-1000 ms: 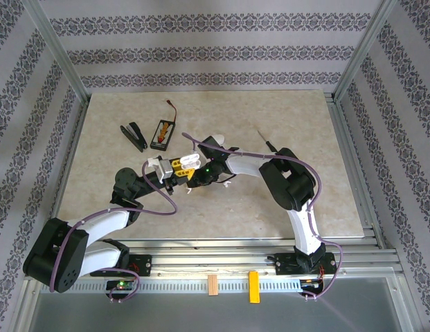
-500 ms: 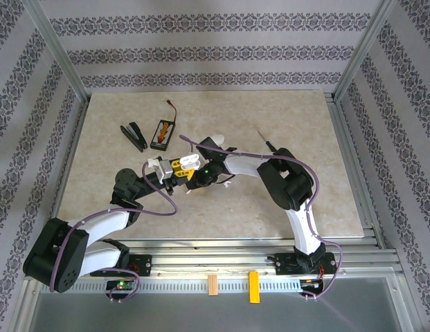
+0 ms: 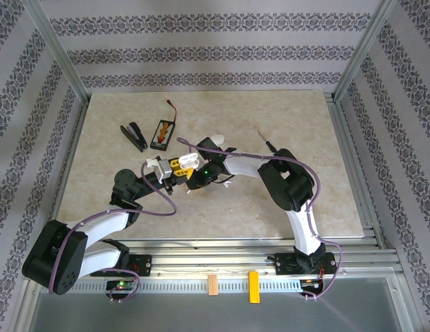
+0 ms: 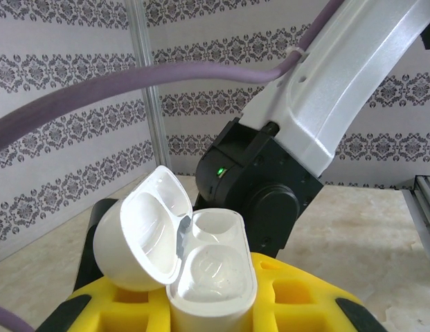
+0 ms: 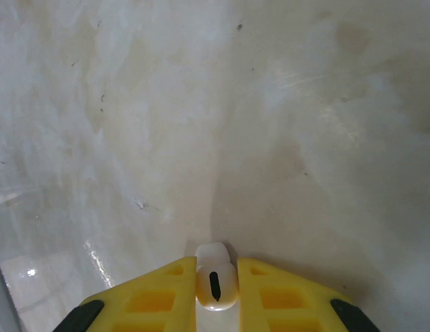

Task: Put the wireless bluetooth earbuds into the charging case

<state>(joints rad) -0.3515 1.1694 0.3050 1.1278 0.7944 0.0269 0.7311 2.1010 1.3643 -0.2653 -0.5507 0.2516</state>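
Note:
My left gripper [image 4: 212,301] is shut on the white charging case [image 4: 215,266], held upright between its yellow fingers with the lid [image 4: 140,235] swung open to the left. The far well looks empty; I cannot tell what the near well holds. From above, the case [image 3: 189,160] sits at the table's middle with the left gripper [image 3: 174,166] beside it. My right gripper [image 5: 216,266] is shut on a small white earbud [image 5: 217,290] with a dark slot, close over the table top. In the top view the right gripper [image 3: 195,183] is just below the case.
A black battery holder with a red wire [image 3: 162,133] and a black clip [image 3: 134,135] lie at the back left. A thin screwdriver [image 3: 267,143] lies at the back right. A white oval thing [image 3: 216,140] rests behind the right wrist. Bare marble-look table [image 3: 118,180] surrounds the arms.
The right wrist has shifted slightly down and left near the case. The left arm and the case have stayed put.

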